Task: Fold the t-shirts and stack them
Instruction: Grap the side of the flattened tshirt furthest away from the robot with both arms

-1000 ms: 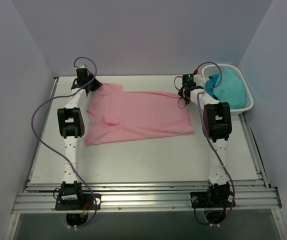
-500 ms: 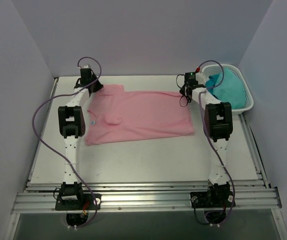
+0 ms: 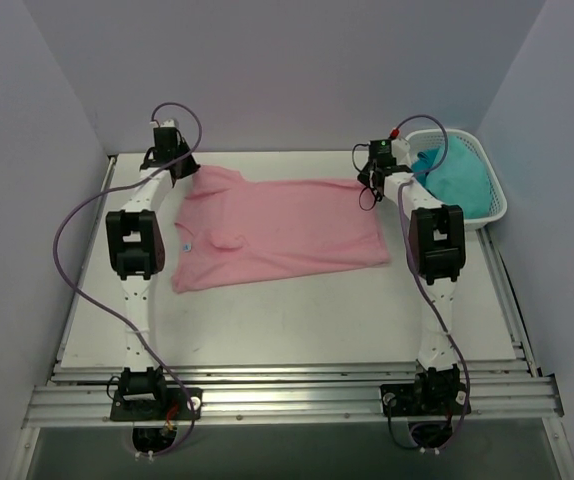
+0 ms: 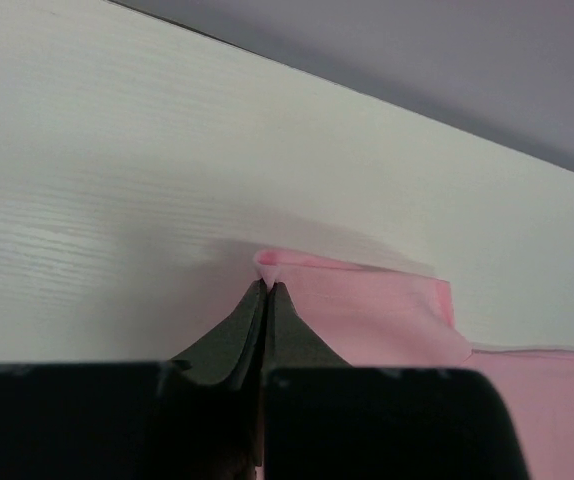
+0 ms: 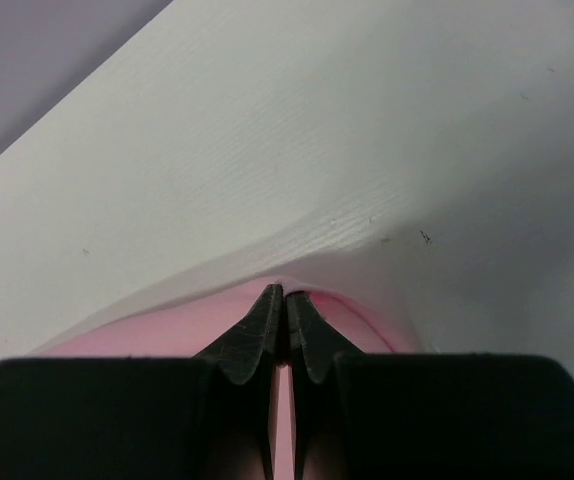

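On white table (image 3: 297, 310), lying flat: plain light pink cloth t-shirt (image 3: 277, 230). Clamping closed onto its far corners: left gripper (image 4: 267, 286), right gripper (image 5: 284, 294). Far right, partly hiding behind right arm (image 3: 435, 240): white lattice basket (image 3: 496, 205) holding teal cloth (image 3: 462, 180).

T-shirt (image 3: 277, 228) lies flat on the far half of the tabletop (image 3: 297, 320), long side running left to right, between the left arm (image 3: 132, 245) and right arm (image 3: 435, 245). Neck label (image 3: 184, 243) on the shirt's left part, just beside the left arm. Left pincer (image 4: 267, 285) at the shirt's far left corner, tips pinched on the cloth edge. Right pincer (image 5: 285, 293) at the far right corner, tips likewise on the edge. Basket (image 3: 497, 205) at the tabletop's far right corner, right of the right arm; bundled cloth (image 3: 462, 180) inside it.
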`<action>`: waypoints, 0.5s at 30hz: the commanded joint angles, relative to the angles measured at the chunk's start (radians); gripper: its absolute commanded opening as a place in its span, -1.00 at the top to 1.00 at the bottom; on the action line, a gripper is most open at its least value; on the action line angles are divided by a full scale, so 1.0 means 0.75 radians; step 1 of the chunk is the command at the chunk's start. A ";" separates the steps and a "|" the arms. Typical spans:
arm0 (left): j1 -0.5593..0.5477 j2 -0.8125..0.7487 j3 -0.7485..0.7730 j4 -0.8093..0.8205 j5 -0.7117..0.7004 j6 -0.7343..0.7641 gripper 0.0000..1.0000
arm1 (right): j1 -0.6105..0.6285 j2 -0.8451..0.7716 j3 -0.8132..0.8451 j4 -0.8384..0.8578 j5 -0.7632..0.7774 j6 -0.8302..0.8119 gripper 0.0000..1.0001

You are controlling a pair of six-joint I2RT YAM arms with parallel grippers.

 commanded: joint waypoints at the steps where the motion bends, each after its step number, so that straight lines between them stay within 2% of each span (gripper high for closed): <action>1: -0.001 -0.190 -0.087 0.032 -0.038 0.086 0.95 | -0.012 -0.152 -0.043 -0.017 -0.004 -0.020 1.00; 7: -0.032 -0.329 -0.286 0.057 -0.107 0.154 0.95 | -0.010 -0.248 -0.147 -0.007 -0.002 -0.016 1.00; 15: -0.061 -0.607 -0.703 0.157 -0.165 0.199 0.95 | -0.005 -0.424 -0.337 0.006 0.006 -0.006 1.00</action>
